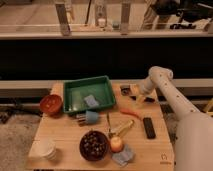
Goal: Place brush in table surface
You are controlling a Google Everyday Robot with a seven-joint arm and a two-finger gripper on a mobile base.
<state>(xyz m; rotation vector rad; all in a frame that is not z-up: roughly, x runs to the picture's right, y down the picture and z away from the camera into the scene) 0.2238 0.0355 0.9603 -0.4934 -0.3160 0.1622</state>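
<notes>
Camera view: the white arm (172,97) is reaching in from the right and the gripper (134,94) is sitting low over the far right part of the tabletop (65,134), just right of the green tray (75,99). Clenched or released: cannot tell. A small dark bit (125,89) is lying right beside it, and I cannot tell what it is or whether it is touching. The thing reading as the brush (87,118), a blue body with bristles pointing view-left, is lying on its side on the bare tabletop just in front of the tray. It is well apart from the gripper, off to view-left and nearer the camera. An orange carrot (131,113) is lying between the two. A black remote (148,127) is resting near the right edge and a red bowl (51,104) is sitting just left of the tray.
</notes>
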